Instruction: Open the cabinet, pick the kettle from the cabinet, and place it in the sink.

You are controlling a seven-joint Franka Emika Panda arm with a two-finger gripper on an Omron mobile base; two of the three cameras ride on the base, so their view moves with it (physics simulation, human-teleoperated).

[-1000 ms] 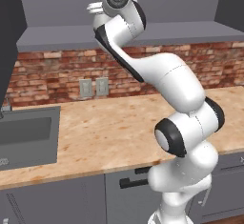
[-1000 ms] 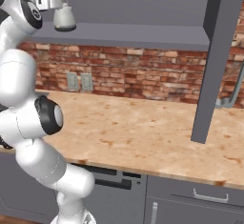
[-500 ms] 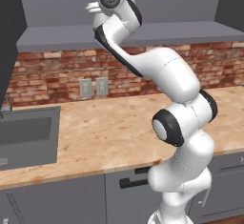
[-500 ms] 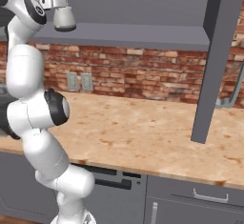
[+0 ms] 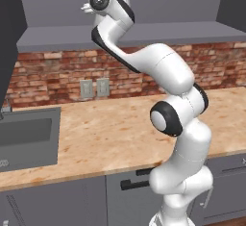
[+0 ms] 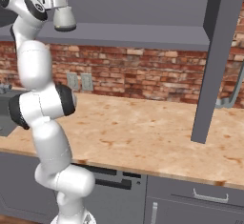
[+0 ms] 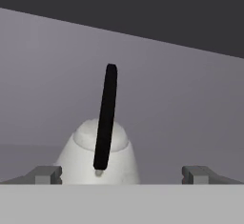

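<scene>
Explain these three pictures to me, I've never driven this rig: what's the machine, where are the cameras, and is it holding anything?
The machine is one white robot arm on a driving base in a simulated kitchen. Two pictures come from cameras behind it, on its left and right, looking over the counter and sink. The third looks along the gripper. The cabinet door hangs open, and the kettle stands inside. The fingers sit wide apart either side of its black handle, so nothing is held yet.
</scene>
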